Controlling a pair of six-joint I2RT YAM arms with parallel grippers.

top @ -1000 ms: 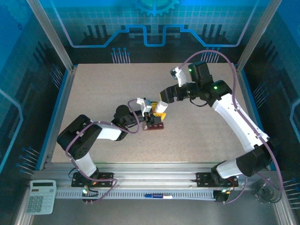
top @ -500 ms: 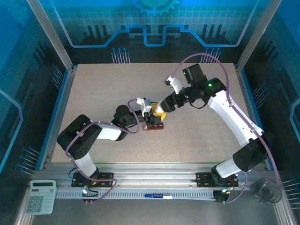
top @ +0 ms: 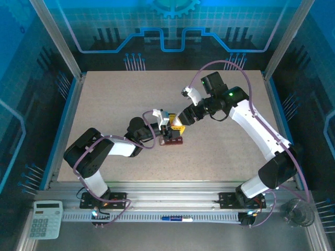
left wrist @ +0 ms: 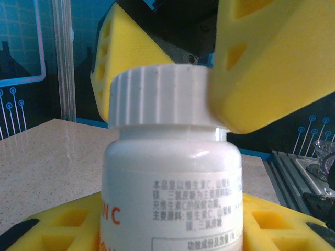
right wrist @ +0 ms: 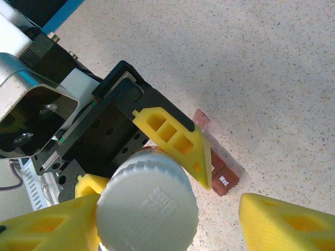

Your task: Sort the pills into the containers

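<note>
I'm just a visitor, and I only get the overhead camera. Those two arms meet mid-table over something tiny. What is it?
Observer: A white bottle with a ribbed white cap; the left gripper clamps its body.
Operator: And the other arm?
Observer: The right gripper straddles the cap, open: one finger stands clear of it.
Operator: What's the dark thing beside them?
Observer: A reddish-brown container strip lying on the table, partly hidden by the left gripper; one compartment reads Wed.
</note>
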